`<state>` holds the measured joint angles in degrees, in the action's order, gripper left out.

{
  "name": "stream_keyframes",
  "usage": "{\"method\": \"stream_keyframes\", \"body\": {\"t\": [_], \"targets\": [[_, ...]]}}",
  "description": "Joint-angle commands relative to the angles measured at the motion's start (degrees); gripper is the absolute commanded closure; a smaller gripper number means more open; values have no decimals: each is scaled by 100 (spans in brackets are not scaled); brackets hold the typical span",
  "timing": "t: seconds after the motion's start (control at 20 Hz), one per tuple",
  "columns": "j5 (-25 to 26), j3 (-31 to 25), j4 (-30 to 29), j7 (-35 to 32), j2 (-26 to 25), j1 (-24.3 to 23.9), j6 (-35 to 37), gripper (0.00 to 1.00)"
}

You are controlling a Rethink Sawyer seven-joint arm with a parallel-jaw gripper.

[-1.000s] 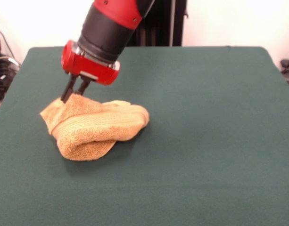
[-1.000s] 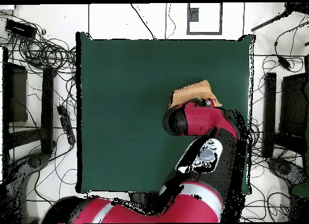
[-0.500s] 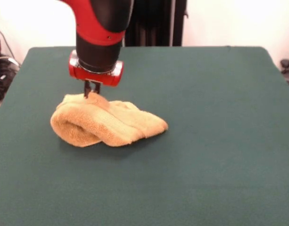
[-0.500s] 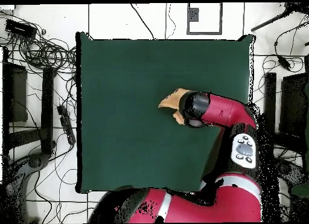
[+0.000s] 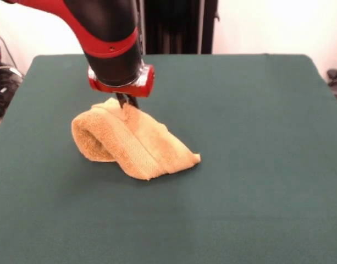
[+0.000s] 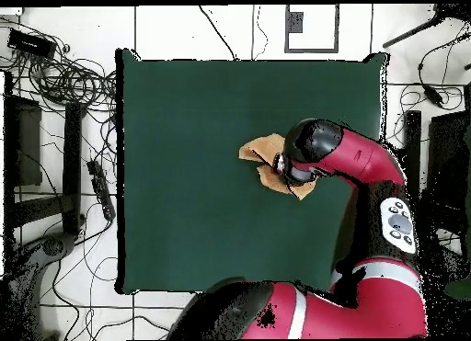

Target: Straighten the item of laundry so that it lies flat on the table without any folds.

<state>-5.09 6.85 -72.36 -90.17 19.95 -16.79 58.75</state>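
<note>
The towel [image 5: 132, 144] lies bunched on the green surface [image 5: 256, 165], left of centre. Its left side curls into a thick roll, and a folded flap with a woven band runs down to a point at the right. The gripper [image 5: 126, 102] comes down from above onto the towel's raised top, its jaws closed on a pinch of cloth there.

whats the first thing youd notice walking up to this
The big red and black arm comes down over the left half of the green table. Its pincer pinches the top of a bunched, rolled orange-tan towel, clearly not flat. The overhead view shows tangled cables on the floor beside the table.
</note>
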Motion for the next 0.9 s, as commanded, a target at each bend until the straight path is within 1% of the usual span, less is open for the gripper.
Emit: {"method": "stream_keyframes", "body": {"t": [0.05,0.15,0.3,0.5,0.9], "targets": [[-840,-1185,-224,-831,-338,-74,862,100],[-1092,-1268,-447,-968,-295,-166,823,100],[-1356,-1395,-693,-933,-274,-281,897,100],[-1575,-1520,-909,-927,-304,-356,1130,100],[-2160,-1613,-1470,-1200,-230,-295,863,100]]}}
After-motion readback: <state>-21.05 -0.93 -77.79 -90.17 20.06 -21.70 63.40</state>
